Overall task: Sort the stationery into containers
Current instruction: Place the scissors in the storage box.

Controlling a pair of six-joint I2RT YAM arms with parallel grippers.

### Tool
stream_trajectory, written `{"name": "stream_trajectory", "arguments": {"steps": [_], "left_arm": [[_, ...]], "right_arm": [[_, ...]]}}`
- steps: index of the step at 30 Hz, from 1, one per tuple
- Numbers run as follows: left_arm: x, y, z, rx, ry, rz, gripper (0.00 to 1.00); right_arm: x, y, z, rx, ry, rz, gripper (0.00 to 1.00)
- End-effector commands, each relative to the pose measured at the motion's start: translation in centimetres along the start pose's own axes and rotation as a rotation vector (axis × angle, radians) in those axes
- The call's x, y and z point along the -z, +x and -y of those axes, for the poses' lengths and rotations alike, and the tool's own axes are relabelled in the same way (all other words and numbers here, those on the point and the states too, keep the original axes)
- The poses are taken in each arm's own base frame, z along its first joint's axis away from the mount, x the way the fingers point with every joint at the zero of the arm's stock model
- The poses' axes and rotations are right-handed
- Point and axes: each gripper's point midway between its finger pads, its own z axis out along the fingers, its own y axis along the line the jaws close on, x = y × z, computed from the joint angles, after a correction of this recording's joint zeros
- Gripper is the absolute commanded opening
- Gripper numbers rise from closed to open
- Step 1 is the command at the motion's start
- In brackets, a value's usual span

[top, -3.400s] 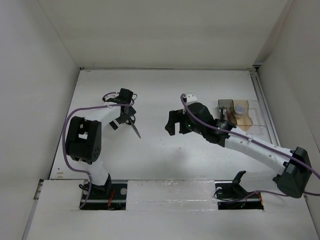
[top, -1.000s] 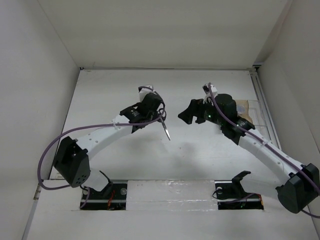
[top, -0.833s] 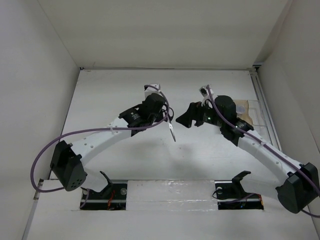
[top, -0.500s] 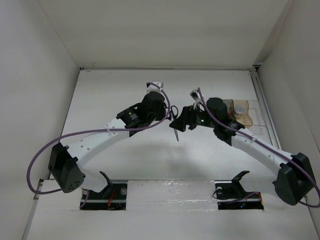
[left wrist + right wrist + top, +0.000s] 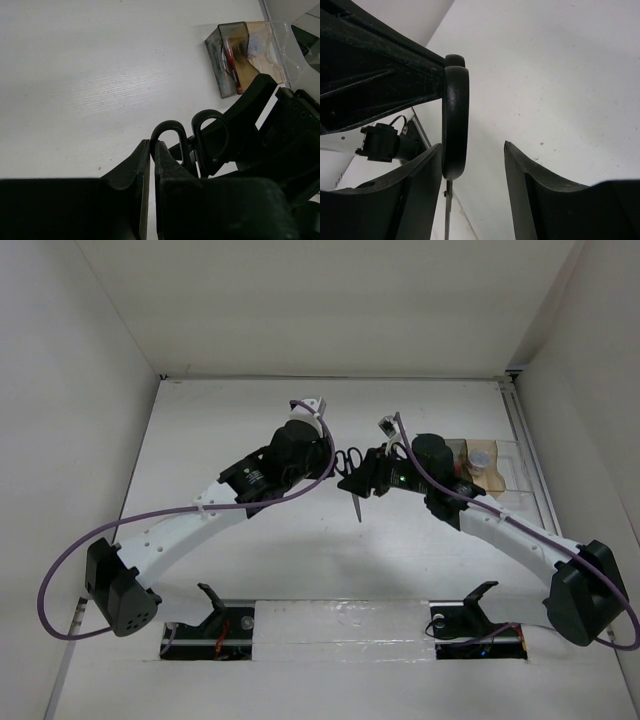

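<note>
Checking every view for print... nothing legible anywhere: no lettering on the scissors (image 5: 356,504), none on the organizer (image 5: 223,60), no labels, no numbers.

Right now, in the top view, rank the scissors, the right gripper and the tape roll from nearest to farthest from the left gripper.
1. scissors: held in the left gripper itself, mid-table.
2. right gripper: just to its right, jaws open around the scissors' handle.
3. tape roll: farthest, in the organizer at the right.
</note>
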Motion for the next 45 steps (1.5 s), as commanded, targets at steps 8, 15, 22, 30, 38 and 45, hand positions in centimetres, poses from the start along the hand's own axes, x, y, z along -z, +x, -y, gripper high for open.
{"name": "stream_trajectory", "arguments": {"steps": [8, 15, 22, 30, 38, 45], "left_arm": [[0.9, -1.3, 1.1, 0.001, 0.063, 0.042, 0.00], [0.8, -0.4, 1.0, -0.004, 0.068, 0.017, 0.00], [0.7, -0.1, 1.0, -0.004, 0.076, 0.012, 0.00], [1.1, -0.5, 0.9, -0.003, 0.069, 0.020, 0.36], [4.4, -2.0, -6.3, 0.067, -0.307, 0.039, 1.00], [8.9, -0.7, -14.3, 0.026, -0.628, 0.044, 1.00]], "right_arm": [[0.6, -2.8, -2.2, 0.056, -0.060, 0.099, 0.56], [1.0, -3.4, -1.9, 0.036, -0.050, 0.117, 0.47], [0.8, -3.7, -2.0, 0.029, -0.053, 0.121, 0.35], [0.1, -3.9, -1.5, 0.029, -0.043, 0.106, 0.00], [6.7, -9.0, 9.7, 0.114, 0.537, 0.173, 0.00], [13.2, -14.0, 18.4, 0.063, 0.800, 0.196, 0.00]]}}
